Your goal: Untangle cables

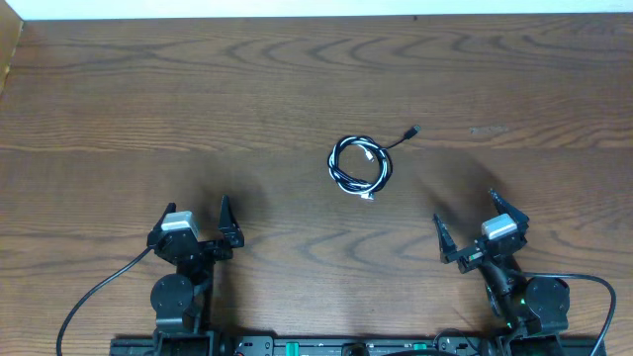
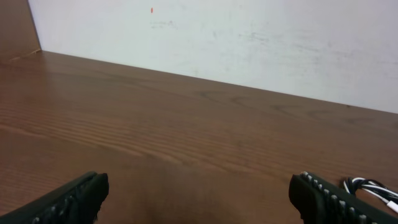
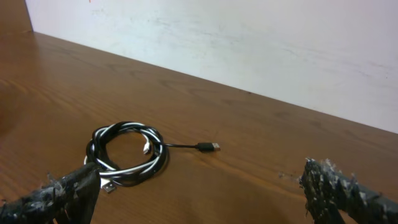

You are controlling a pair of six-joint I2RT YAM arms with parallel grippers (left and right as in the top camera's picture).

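The cables lie as one small coil of black and white cords twisted together on the wooden table, a little right of centre. A black plug trails out to the coil's upper right. In the right wrist view the coil lies ahead and to the left, its black plug pointing right. The left wrist view catches only a bit of the cords at the lower right edge. My left gripper and right gripper stand open and empty near the front edge, well short of the coil.
The brown table runs back to a white wall. Thick black arm cords loop beside the arm bases at the front edge.
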